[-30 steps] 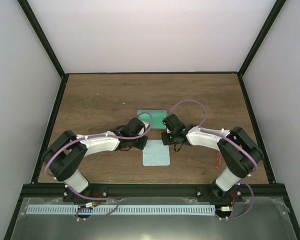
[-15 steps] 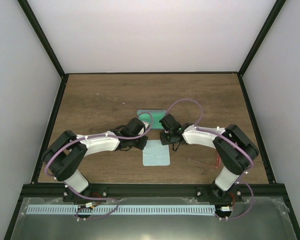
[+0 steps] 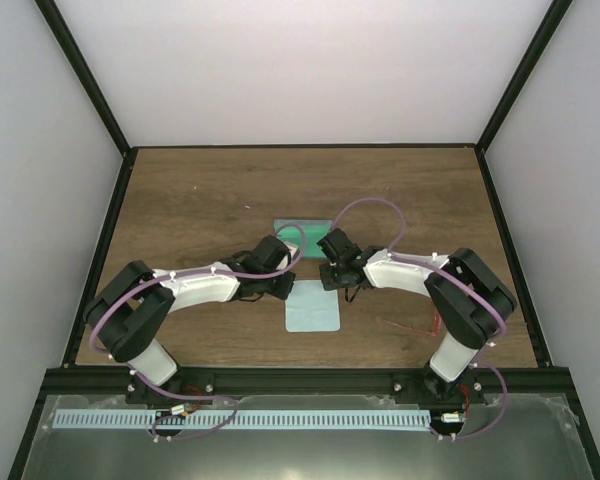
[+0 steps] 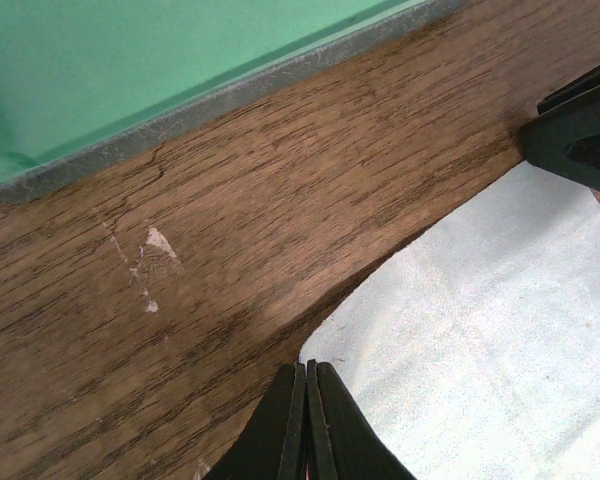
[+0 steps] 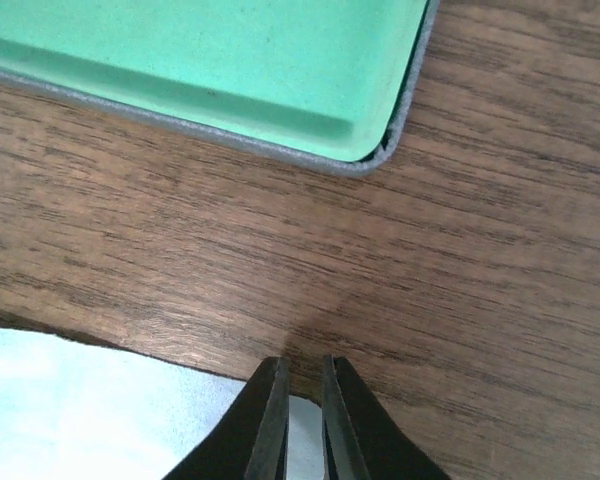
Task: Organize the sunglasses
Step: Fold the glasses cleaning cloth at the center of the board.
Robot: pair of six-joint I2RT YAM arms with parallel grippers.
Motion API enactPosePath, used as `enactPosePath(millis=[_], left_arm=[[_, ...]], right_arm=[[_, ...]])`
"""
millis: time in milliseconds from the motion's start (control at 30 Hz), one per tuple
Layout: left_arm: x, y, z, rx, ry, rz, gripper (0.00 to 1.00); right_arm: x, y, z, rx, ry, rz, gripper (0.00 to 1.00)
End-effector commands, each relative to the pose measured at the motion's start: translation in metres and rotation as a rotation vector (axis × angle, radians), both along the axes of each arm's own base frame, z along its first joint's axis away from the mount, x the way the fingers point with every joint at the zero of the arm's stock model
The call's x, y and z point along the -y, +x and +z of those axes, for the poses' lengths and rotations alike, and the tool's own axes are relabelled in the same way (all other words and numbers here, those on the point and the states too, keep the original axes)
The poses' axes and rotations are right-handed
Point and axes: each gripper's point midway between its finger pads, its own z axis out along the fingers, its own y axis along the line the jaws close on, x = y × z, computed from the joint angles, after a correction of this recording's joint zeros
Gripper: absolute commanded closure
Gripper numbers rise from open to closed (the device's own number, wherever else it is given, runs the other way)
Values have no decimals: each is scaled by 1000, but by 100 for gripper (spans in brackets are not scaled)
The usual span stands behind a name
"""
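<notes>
Nearest the arm bases, what look like the thin red sunglasses [image 3: 408,324] are lying untouched on the wooden table [image 3: 180,200], well apart from both grippers. Farther in, the right gripper [image 5: 298,400], having just slid left, is narrowing to a slit over a far corner of the pale blue cloth [image 3: 312,308], not yet clearly gripping. The left gripper [image 4: 307,400] is pressing fully closed, apparently pinching the opposite corner. Beyond, the open case [image 3: 305,232] is showing its green lining. The cloth seems to be coming first.
</notes>
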Motion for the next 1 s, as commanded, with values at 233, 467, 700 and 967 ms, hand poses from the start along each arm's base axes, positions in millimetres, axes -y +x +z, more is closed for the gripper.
enactPosePath(millis=[233, 467, 700, 967], left_arm=[[3, 0, -2, -3, -6, -4, 96], [3, 0, -2, -2, -5, -2, 96], [3, 0, -3, -5, -3, -5, 96], [3, -1, -5, -11, 1, -7, 96]], right_arm=[[-7, -1, 2, -4, -5, 13, 99], [-4, 1, 9, 23, -7, -7, 84], [-3, 0, 11, 25, -10, -4, 82], [-3, -4, 12, 21, -14, 4, 74]])
